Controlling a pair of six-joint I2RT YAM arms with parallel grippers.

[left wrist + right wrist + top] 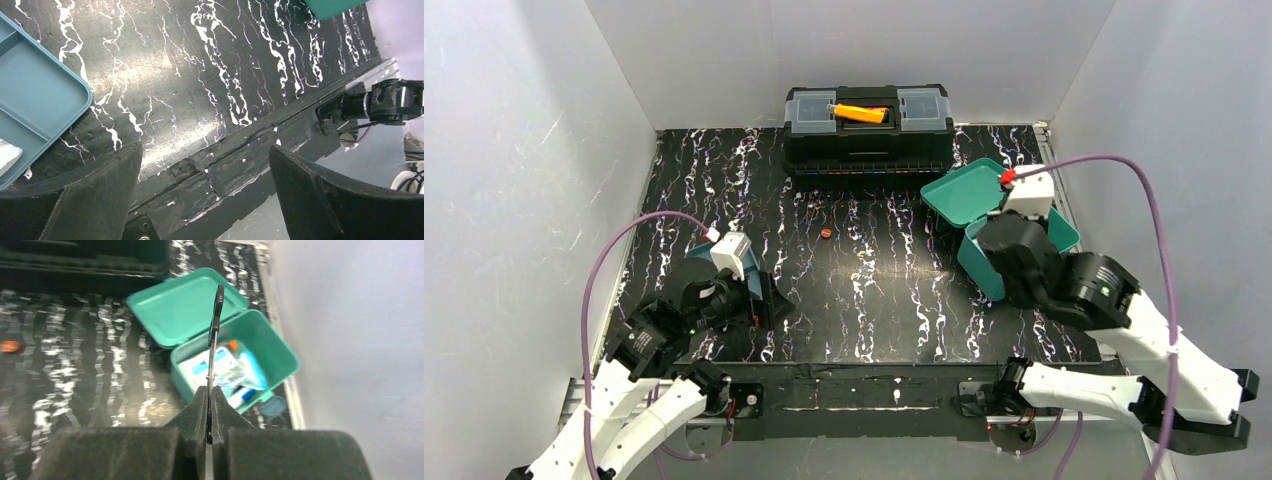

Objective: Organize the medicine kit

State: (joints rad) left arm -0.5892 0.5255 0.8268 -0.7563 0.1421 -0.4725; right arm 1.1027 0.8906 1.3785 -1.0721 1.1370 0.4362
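The medicine kit (984,270) is a teal box at the right of the mat, its lid (964,190) laid open toward the back. In the right wrist view the medicine kit (270,347) holds white and blue packets (227,372). My right gripper (210,395) hovers over its near wall, shut on a thin flat tool (215,335) seen edge-on, black at its far end. A darker teal divided tray (35,95) lies at the left, with a white item (7,155) in it. Beside the tray my left gripper (205,150) stands open and empty over the mat's near edge.
A black toolbox (868,125) with an orange tool lying on top stands at the back centre. A small reddish piece (825,233) lies on the mat in the middle. A small blue round cap (273,406) rests by the kit's near right corner. White walls enclose the mat.
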